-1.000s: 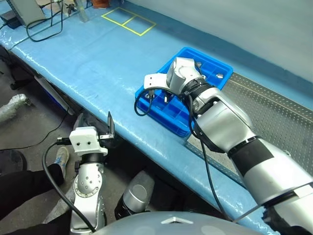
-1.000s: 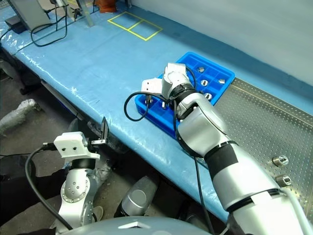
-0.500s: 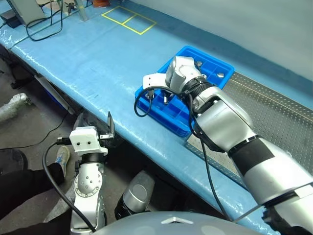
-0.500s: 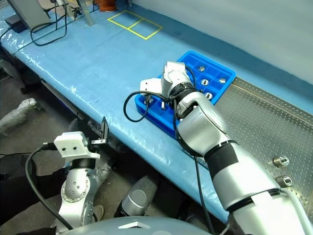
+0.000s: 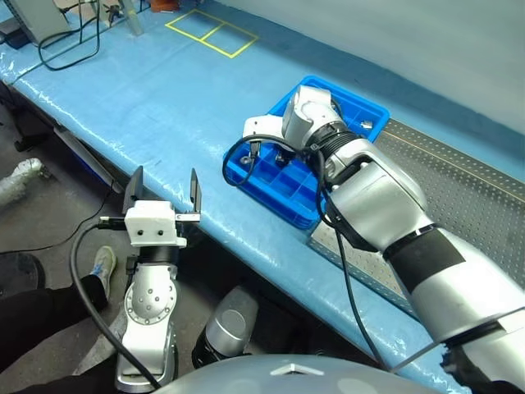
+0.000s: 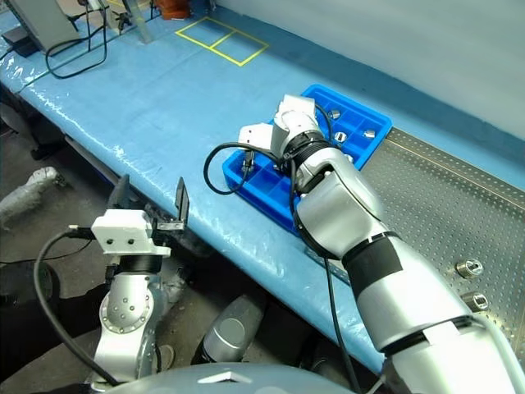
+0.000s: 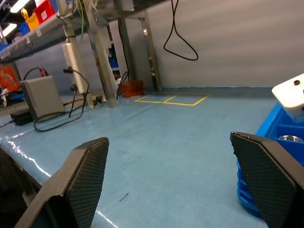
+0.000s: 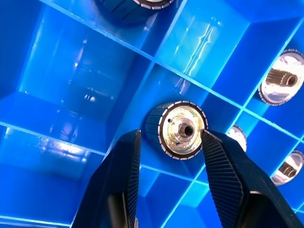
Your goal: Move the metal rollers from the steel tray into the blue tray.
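Right gripper [image 8: 168, 156] points down into the blue tray [image 5: 256, 179], fingers parted around a metal roller [image 8: 176, 130] lying in a compartment, pads just beside its rim; contact unclear. More rollers sit in neighbouring cells. Left gripper [image 5: 162, 190] wide open, empty, off the table edge. Steel tray [image 6: 459, 215] beside the blue one.

A wide stretch of bare blue-covered bench top [image 5: 156, 90] is left free between the bright blue plastic compartment tray [image 5: 267, 176] and the looped black cables [image 5: 70, 49] at the far end. Passage into the blue tray is narrowed by its thin grid walls [image 8: 156, 61], and several compartments are occupied by shiny silver metal rollers [image 8: 180, 129].
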Robot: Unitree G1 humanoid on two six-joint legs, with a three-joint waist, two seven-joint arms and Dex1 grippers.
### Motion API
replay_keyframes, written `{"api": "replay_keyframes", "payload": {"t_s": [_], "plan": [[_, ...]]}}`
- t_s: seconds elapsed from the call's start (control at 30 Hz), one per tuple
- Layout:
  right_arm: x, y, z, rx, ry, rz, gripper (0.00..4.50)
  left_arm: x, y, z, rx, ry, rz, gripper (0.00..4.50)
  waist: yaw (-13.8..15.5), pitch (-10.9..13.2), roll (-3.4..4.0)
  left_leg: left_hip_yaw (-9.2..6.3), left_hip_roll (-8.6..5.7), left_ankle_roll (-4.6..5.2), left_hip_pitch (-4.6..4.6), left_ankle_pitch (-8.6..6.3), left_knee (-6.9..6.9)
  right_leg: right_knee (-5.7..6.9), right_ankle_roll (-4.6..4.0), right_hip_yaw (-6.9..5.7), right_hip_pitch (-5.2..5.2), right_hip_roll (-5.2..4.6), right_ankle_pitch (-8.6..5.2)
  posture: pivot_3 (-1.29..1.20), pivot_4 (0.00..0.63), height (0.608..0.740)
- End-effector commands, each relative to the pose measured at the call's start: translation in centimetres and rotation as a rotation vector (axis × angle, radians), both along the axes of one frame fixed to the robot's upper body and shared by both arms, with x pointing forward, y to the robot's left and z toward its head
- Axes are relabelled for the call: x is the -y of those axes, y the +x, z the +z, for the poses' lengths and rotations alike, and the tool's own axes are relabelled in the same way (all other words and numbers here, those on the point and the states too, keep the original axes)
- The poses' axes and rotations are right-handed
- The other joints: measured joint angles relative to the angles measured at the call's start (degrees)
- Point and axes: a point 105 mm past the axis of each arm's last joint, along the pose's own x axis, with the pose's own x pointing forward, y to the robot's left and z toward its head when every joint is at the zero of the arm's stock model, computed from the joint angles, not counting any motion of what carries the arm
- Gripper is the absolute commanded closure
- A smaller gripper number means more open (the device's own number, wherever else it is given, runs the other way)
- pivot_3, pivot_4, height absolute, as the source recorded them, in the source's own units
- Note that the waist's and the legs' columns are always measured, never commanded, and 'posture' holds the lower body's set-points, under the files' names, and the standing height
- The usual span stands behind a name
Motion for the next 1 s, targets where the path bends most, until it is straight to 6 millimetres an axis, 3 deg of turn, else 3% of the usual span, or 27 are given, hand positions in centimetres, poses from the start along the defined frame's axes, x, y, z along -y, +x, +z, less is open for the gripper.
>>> {"api": "replay_keyframes", "payload": {"t_s": [0.03,0.7,0.8,0.87,1.0], "plan": [[-0.5,0.0,0.9,0.008,0.045,-0.033,2.36,0.9,-0.6,1.5,0.058,0.031,-0.027,0.0,0.0,0.0,0.0,0.0,0.0,0.0,0.0,0.0,0.0,0.0,0.0,0.0,0.0,0.0,0.0,0.7,0.15,0.74],[2.4,0.7,-1.2,0.065,0.024,-0.179,2.36,0.8,-1.6,0.3,-0.001,0.038,0.011,0.0,1.6,0.0,0.0,-0.06,0.0,-0.02,0.0,-0.01,0.01,0.0,0.01,-0.07,0.02,-0.01,-0.02,0.75,0.15,0.74],[2.5,0.7,-1.2,0.062,0.001,-0.167,3.3,0.8,-1.5,0.3,-0.002,0.041,0.008,0.0,1.8,0.0,0.01,-0.08,0.0,-0.02,0.03,0.0,0.02,0.01,0.01,-0.08,0.05,-0.02,-0.02,0.74,0.15,0.74],[2.6,0.6,-1.2,0.053,-0.023,-0.154,3.67,0.8,-1.5,0.2,-0.007,0.045,0.006,0.0,2.3,0.0,0.01,-0.09,0.0,-0.03,0.05,0.0,0.04,0.02,0.0,-0.1,0.05,-0.03,-0.02,0.74,0.15,0.74],[2.6,0.6,-1.2,0.051,-0.016,-0.154,3.72,0.9,-1.5,0.2,-0.012,0.047,0.003,0.0,2.8,0.0,0.01,-0.12,0.0,-0.03,0.05,0.0,0.09,0.02,-0.08,-0.14,0.03,-0.04,-0.07,0.74,0.15,0.74]]}}
